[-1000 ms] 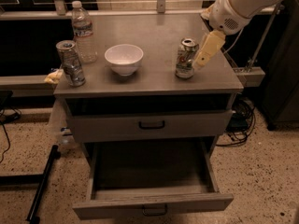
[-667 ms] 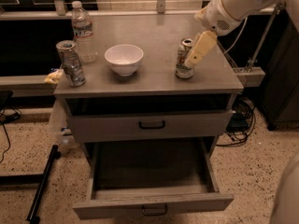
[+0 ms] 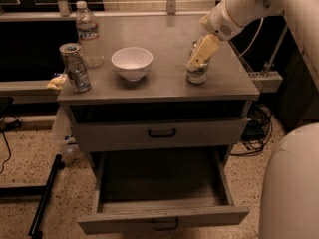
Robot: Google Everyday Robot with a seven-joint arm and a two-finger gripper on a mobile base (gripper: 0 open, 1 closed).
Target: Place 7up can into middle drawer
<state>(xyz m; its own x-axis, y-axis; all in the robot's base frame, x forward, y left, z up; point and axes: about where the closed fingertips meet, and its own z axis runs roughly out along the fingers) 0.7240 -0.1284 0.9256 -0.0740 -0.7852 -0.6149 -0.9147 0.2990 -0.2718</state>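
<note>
The 7up can (image 3: 198,73) stands upright on the right side of the grey cabinet's top (image 3: 164,86). My gripper (image 3: 202,54) reaches down from the upper right on a white arm and sits right at the can's upper part, covering much of it. The middle drawer (image 3: 164,217) is the lowest one. It is pulled wide open toward me, and its inside is dark and bare. A small dark loop handle (image 3: 164,226) is on its front.
A white bowl (image 3: 131,61) sits mid-top. A darker slim can (image 3: 75,67) and a water bottle (image 3: 88,34) stand at the left. A shut drawer (image 3: 162,132) lies above the open one. My white body (image 3: 294,183) fills the lower right. A black pole (image 3: 45,195) lies on the floor at the left.
My gripper has moved left from beside the 7up can's right side to over the can's top. The can, bowl and drawer have not moved.
</note>
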